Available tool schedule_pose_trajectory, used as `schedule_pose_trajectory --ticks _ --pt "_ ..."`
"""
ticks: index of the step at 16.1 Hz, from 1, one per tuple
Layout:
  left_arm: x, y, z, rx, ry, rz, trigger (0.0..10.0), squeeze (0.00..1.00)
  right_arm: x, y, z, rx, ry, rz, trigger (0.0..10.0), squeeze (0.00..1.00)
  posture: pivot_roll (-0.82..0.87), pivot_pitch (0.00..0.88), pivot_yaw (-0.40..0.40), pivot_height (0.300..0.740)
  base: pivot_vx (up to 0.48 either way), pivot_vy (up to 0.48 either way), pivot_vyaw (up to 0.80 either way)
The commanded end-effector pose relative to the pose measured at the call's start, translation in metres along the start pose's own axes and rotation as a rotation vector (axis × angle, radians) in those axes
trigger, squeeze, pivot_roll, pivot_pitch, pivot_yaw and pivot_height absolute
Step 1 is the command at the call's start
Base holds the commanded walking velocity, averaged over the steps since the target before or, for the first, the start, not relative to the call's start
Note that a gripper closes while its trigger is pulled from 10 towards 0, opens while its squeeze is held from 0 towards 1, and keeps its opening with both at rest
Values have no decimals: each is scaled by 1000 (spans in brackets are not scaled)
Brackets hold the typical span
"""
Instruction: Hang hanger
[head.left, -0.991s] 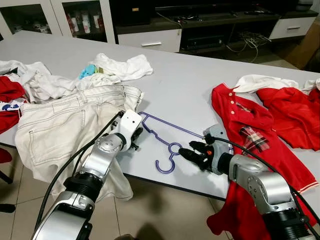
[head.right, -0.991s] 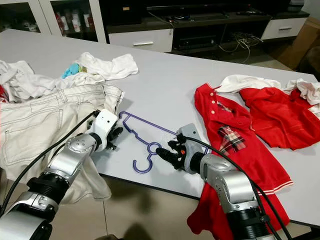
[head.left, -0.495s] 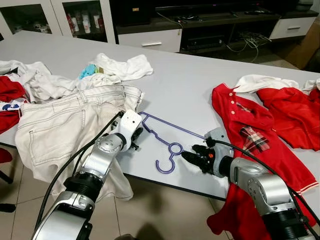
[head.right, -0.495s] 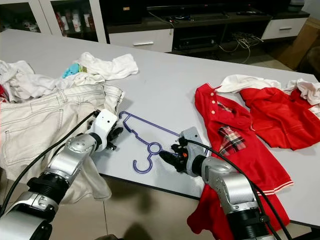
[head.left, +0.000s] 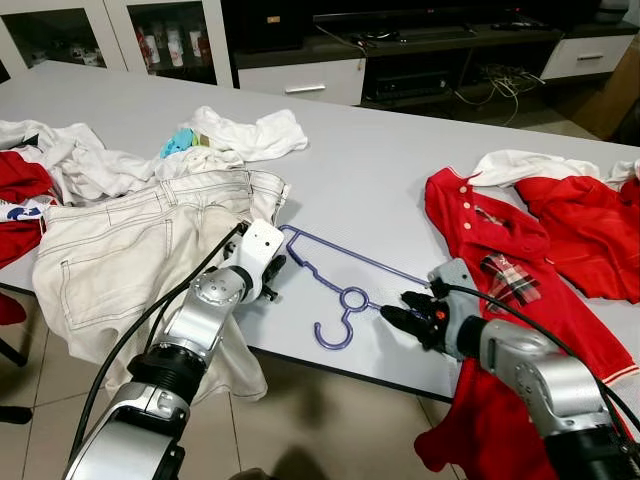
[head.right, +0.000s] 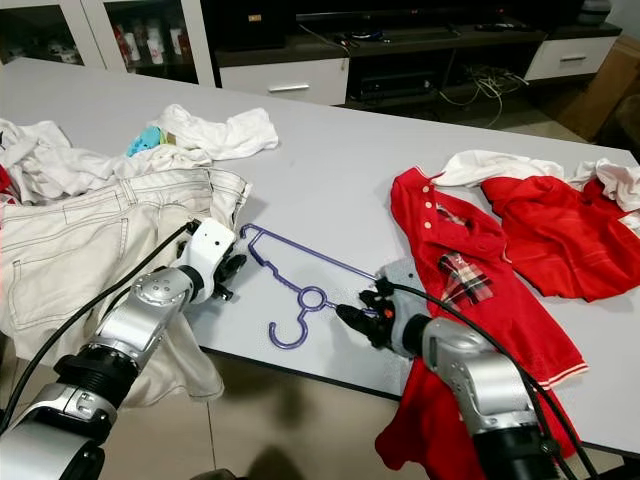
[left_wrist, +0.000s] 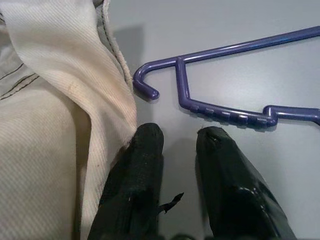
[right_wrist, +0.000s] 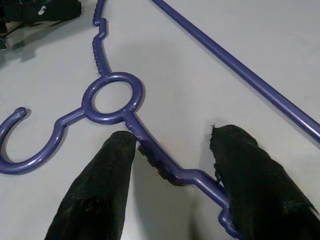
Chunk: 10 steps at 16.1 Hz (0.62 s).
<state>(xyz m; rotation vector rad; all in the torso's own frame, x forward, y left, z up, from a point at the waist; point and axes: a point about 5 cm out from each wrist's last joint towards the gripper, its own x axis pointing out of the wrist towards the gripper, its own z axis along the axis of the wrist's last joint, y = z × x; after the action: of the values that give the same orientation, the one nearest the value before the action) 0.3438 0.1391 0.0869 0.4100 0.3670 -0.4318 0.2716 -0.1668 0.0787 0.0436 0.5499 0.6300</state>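
A purple plastic hanger (head.left: 331, 343) lies flat on the grey table (head.left: 380, 170), its hook toward the front edge. My right gripper (head.left: 393, 311) rests low on the table just right of the hanger's ring. It is open, and in the right wrist view its fingers (right_wrist: 100, 200) stand on either side of the hanger's notched arm (right_wrist: 160, 167) without closing on it. My left gripper (head.left: 272, 276) is open at the hanger's left end (left_wrist: 225, 116), beside the edge of cream jeans (left_wrist: 60, 100), with nothing between its fingers.
Cream jeans (head.left: 130, 250) hang over the table's front left edge. A red shirt (head.left: 490, 250) drapes off the front right, with more red and white clothes (head.left: 580, 220) behind it. White garments (head.left: 250, 135) lie at the back left. Cabinets (head.left: 300, 75) stand beyond the table.
My right gripper has slid to the right, from beside the hanger's ring to over its right arm. The hanger and the left arm have stayed in place.
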Motion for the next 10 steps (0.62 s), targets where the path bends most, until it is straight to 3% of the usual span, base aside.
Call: schedule_pose_trajectory --ticks 1,7,10 --pt "2 2 5 10 -9 6 10000 0 -6 -7 -10 34 40 -31 10000 0 -87 0 1 740 0 0 0" --pt "2 2 5 9 -9 6 10000 0 -3 -1 16 35 -61 0 10000 0 -81 0 -1 740 0 0 0" --pt "2 3 5 9 -8 11 10000 0 7 4 22 22 -75 10 10000 0 -80 0 0 740 0 0 0"
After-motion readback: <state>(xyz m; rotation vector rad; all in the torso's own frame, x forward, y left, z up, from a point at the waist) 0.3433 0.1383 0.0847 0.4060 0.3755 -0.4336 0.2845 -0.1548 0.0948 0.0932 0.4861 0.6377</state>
